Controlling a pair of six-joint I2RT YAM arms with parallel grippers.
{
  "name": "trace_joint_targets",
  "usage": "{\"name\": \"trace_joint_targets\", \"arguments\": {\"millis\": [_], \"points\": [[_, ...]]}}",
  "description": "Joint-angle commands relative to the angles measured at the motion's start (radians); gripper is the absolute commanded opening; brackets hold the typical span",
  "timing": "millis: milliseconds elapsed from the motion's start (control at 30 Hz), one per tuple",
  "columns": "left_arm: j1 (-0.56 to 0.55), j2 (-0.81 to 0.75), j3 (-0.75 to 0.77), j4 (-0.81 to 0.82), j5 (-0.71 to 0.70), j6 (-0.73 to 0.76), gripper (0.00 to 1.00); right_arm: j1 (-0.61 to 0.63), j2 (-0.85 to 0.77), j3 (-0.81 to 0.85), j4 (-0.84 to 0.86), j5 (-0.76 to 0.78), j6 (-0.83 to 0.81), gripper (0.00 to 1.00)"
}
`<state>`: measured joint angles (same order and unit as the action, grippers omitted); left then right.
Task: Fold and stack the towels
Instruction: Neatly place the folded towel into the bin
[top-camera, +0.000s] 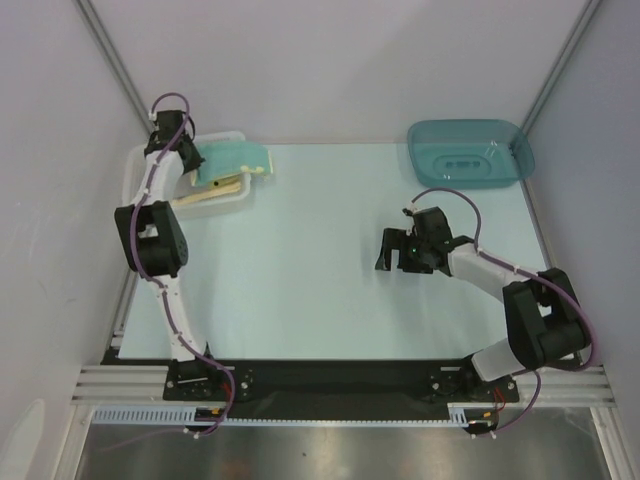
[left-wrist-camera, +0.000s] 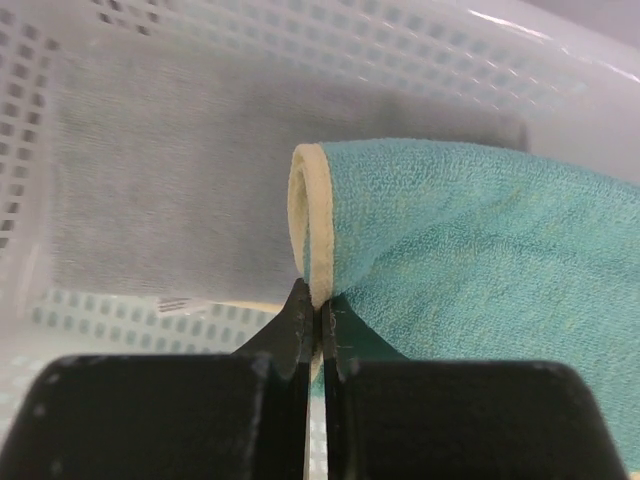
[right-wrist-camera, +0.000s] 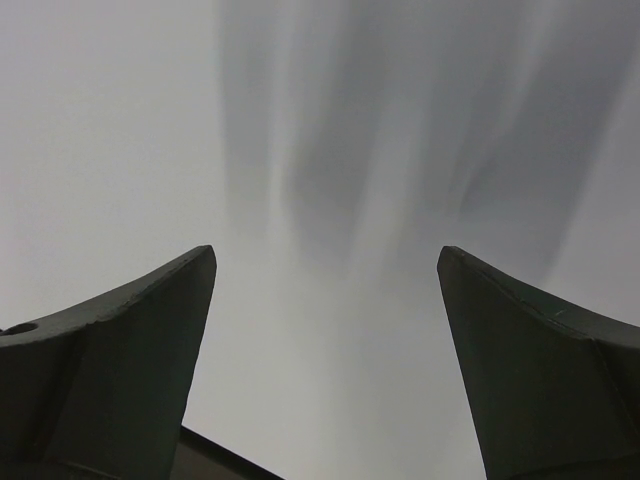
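White walls and slanted metal posts close in a pale mint-green table (top-camera: 300, 270) seen from above, with the two arm bases at the bottom edge of the frame.

At the upper left of the overhead view stands a white plastic mesh basket (top-camera: 135, 172). The left arm reaches up into it, and the left gripper (top-camera: 197, 158) sits over its far side. In the left wrist view the left gripper (left-wrist-camera: 318, 312) has its black fingers pressed together on the pale yellow hem of a teal-faced terry towel (left-wrist-camera: 480, 250), pinching it where the edge curls into a loop. The rest of this towel runs off towards the right of that frame. From above, the towel (top-camera: 232, 158) drapes over the right-hand rim of the basket, and pale yellow cloths (top-camera: 215, 190) lie under it inside. A light grey cloth (left-wrist-camera: 170, 170) lies flat, blurred, further back inside the basket's perforated walls (left-wrist-camera: 400, 50).

A translucent teal plastic bin (top-camera: 515, 150) rests at the upper right of the table.

Right of centre, the right gripper (top-camera: 395, 264) is over bare table, well apart from both containers. Its wrist view shows the right gripper (right-wrist-camera: 325, 262) with the fingers spread wide and nothing between them.
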<state>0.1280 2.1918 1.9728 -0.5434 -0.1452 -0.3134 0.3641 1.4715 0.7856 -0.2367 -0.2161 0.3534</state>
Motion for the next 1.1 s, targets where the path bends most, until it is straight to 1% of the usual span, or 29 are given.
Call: {"name": "trace_joint_targets", "arguments": {"millis": [0, 133, 567, 733, 867, 967, 1000, 1033, 1067], "points": [[0.036, -0.047, 0.070, 0.019, 0.015, 0.008, 0.00, -0.004, 0.021, 0.043, 0.037, 0.015, -0.019, 1.00], [0.061, -0.040, 0.086, -0.007, 0.029, 0.031, 0.00, -0.004, 0.044, 0.050, 0.034, 0.026, -0.028, 1.00], [0.110, 0.011, 0.092, -0.096, -0.047, 0.099, 0.00, -0.004, 0.082, 0.066, 0.020, 0.046, -0.042, 1.00], [0.136, 0.043, 0.095, -0.072, -0.060, 0.115, 0.00, -0.004, 0.090, 0.069, 0.016, 0.047, -0.044, 1.00], [0.159, 0.098, 0.093, -0.055, -0.079, 0.134, 0.00, -0.004, 0.101, 0.070, 0.020, 0.052, -0.045, 1.00], [0.171, 0.135, 0.133, -0.064, -0.077, 0.139, 0.11, -0.002, 0.125, 0.080, 0.023, 0.050, -0.044, 1.00], [0.174, 0.154, 0.144, -0.076, -0.086, 0.143, 0.16, -0.002, 0.133, 0.081, 0.023, 0.050, -0.044, 1.00], [0.176, 0.158, 0.174, -0.085, -0.097, 0.142, 0.17, -0.002, 0.138, 0.084, 0.022, 0.050, -0.044, 1.00], [0.177, 0.160, 0.182, -0.089, -0.123, 0.140, 0.23, -0.002, 0.144, 0.087, 0.022, 0.052, -0.045, 1.00]]}}
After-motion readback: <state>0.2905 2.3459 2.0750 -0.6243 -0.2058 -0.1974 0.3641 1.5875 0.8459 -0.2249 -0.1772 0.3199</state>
